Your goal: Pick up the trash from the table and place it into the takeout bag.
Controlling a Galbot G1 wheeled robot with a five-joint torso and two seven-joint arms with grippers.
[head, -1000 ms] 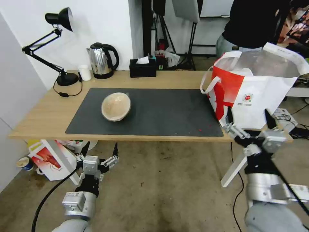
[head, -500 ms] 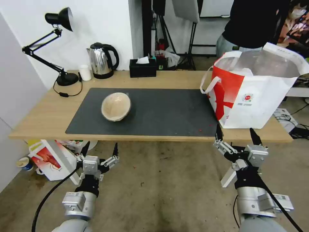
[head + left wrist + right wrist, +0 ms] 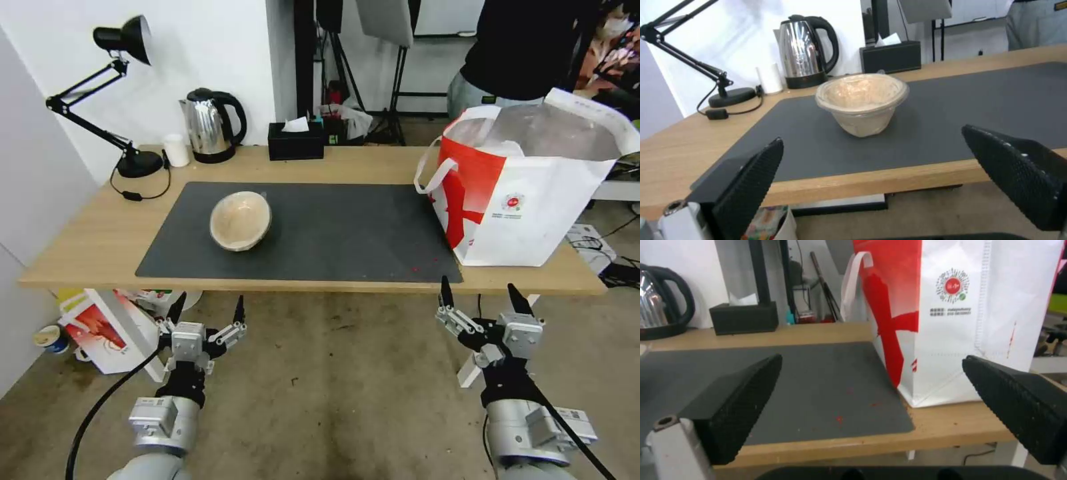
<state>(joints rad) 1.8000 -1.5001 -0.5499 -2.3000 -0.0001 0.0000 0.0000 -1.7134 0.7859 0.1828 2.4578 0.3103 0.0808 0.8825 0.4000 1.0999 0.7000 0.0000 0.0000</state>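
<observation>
One beige bowl [image 3: 241,221] sits on the dark mat [image 3: 347,233] towards the left of the table [image 3: 87,247], covered with what looks like clear film across its mouth, while the takeout bag [image 3: 527,193] stands upright at the right end with its mouth open. Both arms are held in front of the edge of the table: the left gripper [image 3: 205,311] is in front of the mat's left corner with its fingers spread wide and empty, and the right gripper [image 3: 480,299] is in front of the bag's near corner, also wide open and holding nothing. The bowl looks light and its walls thin, so a hard squeeze could crush it or make it pop out sideways. A grip on the filmed rim might slip. The bag is soft-sided and stands right at the table's end, so a knock from a rising arm could tip it or push it off.
</observation>
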